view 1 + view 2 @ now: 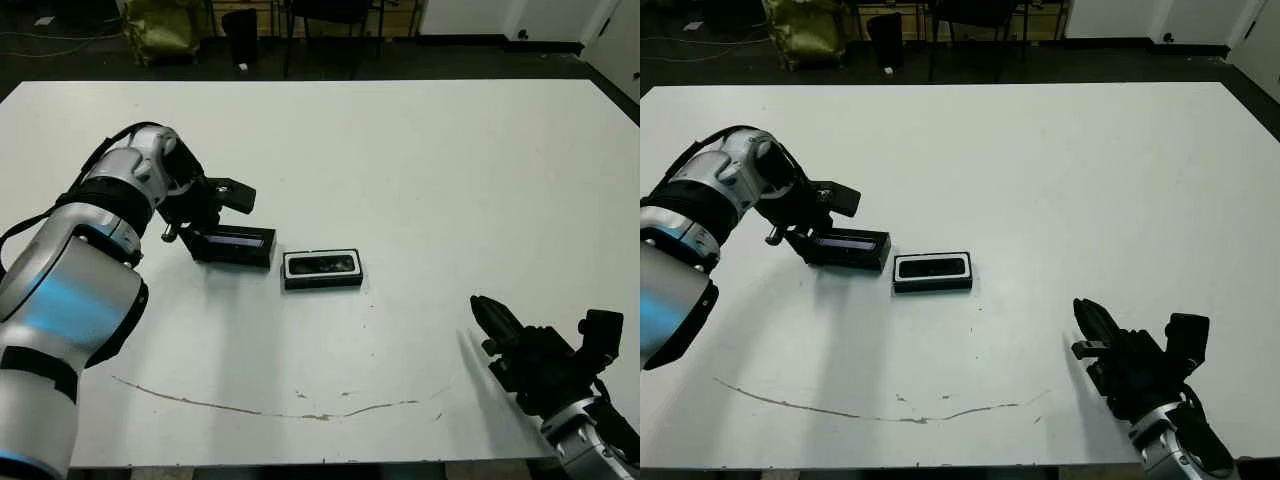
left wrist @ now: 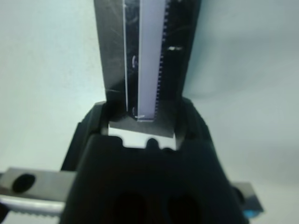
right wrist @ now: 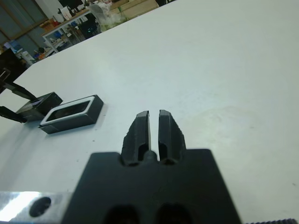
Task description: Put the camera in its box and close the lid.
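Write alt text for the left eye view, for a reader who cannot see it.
The robot's left gripper holds the black lid by one end on a white table, just left of the open box with the camera lying inside. The right gripper rests shut and empty near the table's front right corner.

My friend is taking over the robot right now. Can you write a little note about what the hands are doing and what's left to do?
Left hand: shut on the lid, holding one end, just left of the box.
Right hand: shut, holding nothing, near the table's front right corner.
Done: the camera lies inside the box.
Left: set the lid onto the box and close it.
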Controlling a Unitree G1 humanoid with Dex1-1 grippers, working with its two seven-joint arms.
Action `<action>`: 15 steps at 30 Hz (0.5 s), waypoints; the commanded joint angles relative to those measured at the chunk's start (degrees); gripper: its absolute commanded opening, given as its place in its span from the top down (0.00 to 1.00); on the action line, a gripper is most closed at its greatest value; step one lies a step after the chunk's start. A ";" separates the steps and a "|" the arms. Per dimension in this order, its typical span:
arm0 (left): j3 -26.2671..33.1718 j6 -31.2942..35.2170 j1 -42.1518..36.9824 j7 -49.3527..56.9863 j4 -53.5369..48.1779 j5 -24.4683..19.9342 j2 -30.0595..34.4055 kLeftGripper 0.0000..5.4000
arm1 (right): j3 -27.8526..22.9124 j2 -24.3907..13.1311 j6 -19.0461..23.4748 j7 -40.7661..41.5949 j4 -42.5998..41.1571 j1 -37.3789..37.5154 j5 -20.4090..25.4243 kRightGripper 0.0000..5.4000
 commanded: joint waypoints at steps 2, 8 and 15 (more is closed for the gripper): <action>2.84 2.87 3.49 -4.92 -0.03 -3.52 1.41 0.65 | 0.99 0.90 0.15 -0.11 1.25 0.06 -0.71 1.00; 5.94 8.35 2.45 -11.03 -1.30 -7.36 3.76 0.65 | 2.00 1.23 1.76 -1.36 0.98 -0.82 -0.49 1.00; 6.41 12.79 2.27 -12.36 -3.62 -9.36 4.85 0.65 | 3.17 1.91 -4.21 3.91 5.73 -0.68 -2.57 1.00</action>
